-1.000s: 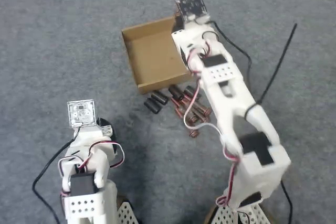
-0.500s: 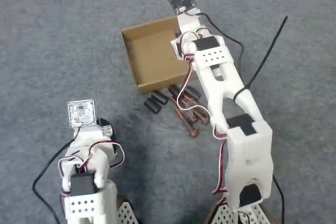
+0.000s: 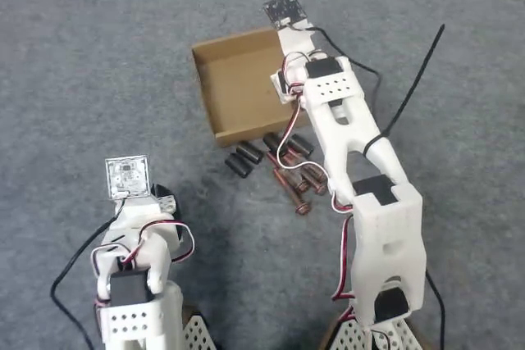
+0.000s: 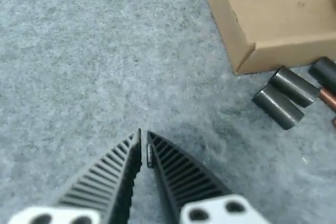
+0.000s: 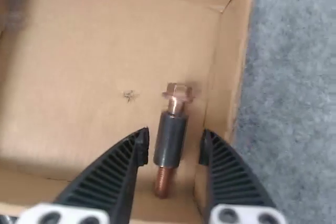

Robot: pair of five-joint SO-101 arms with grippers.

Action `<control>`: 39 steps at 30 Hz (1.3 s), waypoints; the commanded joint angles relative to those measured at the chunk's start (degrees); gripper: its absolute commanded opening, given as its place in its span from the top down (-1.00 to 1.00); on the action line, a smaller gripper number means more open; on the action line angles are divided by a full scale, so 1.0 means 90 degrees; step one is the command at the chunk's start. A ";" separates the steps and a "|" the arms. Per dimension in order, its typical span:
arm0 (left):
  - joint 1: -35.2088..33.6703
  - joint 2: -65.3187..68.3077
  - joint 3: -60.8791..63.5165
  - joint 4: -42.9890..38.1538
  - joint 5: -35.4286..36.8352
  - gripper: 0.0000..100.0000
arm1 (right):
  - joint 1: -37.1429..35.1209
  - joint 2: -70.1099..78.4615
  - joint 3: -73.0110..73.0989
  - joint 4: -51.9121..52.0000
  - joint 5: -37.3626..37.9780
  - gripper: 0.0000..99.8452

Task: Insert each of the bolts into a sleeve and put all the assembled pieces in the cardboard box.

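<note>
The assembled piece [image 5: 170, 139], a copper-coloured hex-head bolt seated in a dark grey cylindrical sleeve, lies flat on the floor of the shallow brown cardboard box [image 5: 79, 66], just beside one side wall. The bolt head and the threaded end protrude from opposite ends of the sleeve. The right gripper [image 5: 174, 131] hangs directly above the piece with its jaws spread. One black ribbed finger stands to each side of the sleeve, and neither touches it. In the high view the right arm [image 3: 361, 161] extends over the right side of the cardboard box [image 3: 238, 88]. Outside the box, near its front wall, several loose dark grey sleeves [image 3: 250, 153] and a cluster of loose copper bolts [image 3: 297, 182] lie on the grey carpet [image 3: 98, 79]. The left gripper [image 4: 144, 134] is well apart from them, over the carpet, with its jaws closed together on nothing.
</note>
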 commanded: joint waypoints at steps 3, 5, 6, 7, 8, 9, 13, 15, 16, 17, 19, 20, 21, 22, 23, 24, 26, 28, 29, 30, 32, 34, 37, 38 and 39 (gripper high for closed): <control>-0.0020 -0.0059 -0.0112 -0.0147 -0.0078 0.98 | 0.0073 -0.0708 -0.0430 0.0063 0.0068 0.96; -0.0020 -0.0059 -0.0112 -0.0147 -0.0078 0.98 | 0.0083 -0.1001 -0.0430 0.0269 0.0059 0.99; -0.0020 -0.0059 -0.0112 -0.0147 -0.0078 0.98 | 0.0083 -0.1167 -0.0430 0.0474 0.0059 0.98; -0.0020 -0.0059 -0.0112 -0.0147 -0.0078 0.98 | 0.0073 -0.1324 -0.0430 0.0728 0.0068 0.98; -0.0020 -0.0059 -0.0112 -0.0147 -0.0078 0.98 | 0.0063 -0.1490 -0.0430 0.1021 0.0088 0.99; -0.0020 -0.0059 -0.0112 -0.0147 -0.0078 0.98 | 0.0044 -0.1636 -0.0430 0.1353 0.0088 0.99; -0.0020 -0.0059 -0.0112 -0.0156 -0.0078 0.98 | 0.0034 -0.2066 -0.0430 0.2652 0.0098 0.99; -0.0020 -0.0059 -0.0112 -0.0156 -0.0078 0.98 | 0.0063 -0.2222 -0.0430 0.3053 0.0098 0.98; -0.0020 -0.0059 -0.0112 -0.0156 -0.0078 0.98 | 0.0083 -0.2281 -0.0430 0.3209 0.0098 0.98; -0.0020 -0.0059 -0.0112 -0.0156 -0.0078 0.98 | 0.0132 -0.2339 -0.0430 0.3365 0.0098 0.98; -0.0029 -0.0059 -0.0112 -0.0156 -0.0078 0.98 | 0.0230 -0.2427 -0.0430 0.3805 0.0098 0.98; -0.0029 -0.0059 -0.0112 -0.0156 -0.0078 0.98 | 0.0269 -0.2466 -0.0430 0.4020 0.0098 0.98; -0.0029 -0.0059 -0.0112 -0.0156 -0.0078 0.98 | 0.0288 -0.2505 -0.0430 0.4215 0.0098 0.98; -0.0029 -0.0059 -0.0112 -0.0156 -0.0078 0.98 | 0.0347 -0.2535 -0.0430 0.4430 0.0098 0.99; -0.0029 -0.0059 -0.0112 -0.0156 -0.0078 0.98 | 0.0415 -0.2554 -0.0430 0.4596 0.0098 0.99; -0.0029 -0.0059 -0.0112 -0.0147 -0.0078 0.98 | 0.0474 -0.2564 -0.0430 0.4762 0.0098 0.99; -0.0029 -0.0059 -0.0112 -0.0137 -0.0078 0.98 | 0.0611 -0.2545 -0.0430 0.5104 0.0098 0.99; -0.0029 -0.0059 -0.0112 -0.0127 -0.0078 0.98 | 0.0757 -0.2515 -0.0420 0.5387 0.0098 0.99; -0.0029 -0.0059 -0.0112 -0.0127 -0.0078 0.98 | 0.0845 -0.2505 -0.0361 0.5446 0.0098 0.99; -0.0029 -0.0059 -0.0112 -0.0127 -0.0078 0.98 | 0.0952 -0.2564 -0.0244 0.5455 0.0098 0.99; -0.0029 -0.0059 -0.0112 -0.0127 -0.0078 0.98 | 0.1128 -0.2623 0.0049 0.5455 0.0274 0.99; -0.0029 -0.0059 -0.0112 -0.0127 -0.0078 0.98 | 0.1255 -0.2759 0.0459 0.5446 0.0537 0.99; -0.0029 -0.0059 -0.0112 -0.0127 -0.0078 0.98 | 0.1431 -0.3043 0.0996 0.5397 0.0703 0.99; -0.0029 -0.0059 -0.0112 -0.0127 -0.0078 0.98 | 0.1490 -0.3150 0.1153 0.5328 0.0703 0.99; -0.0029 -0.0059 -0.0112 -0.0127 -0.0078 0.98 | 0.1548 -0.3248 0.1309 0.5250 0.0703 0.99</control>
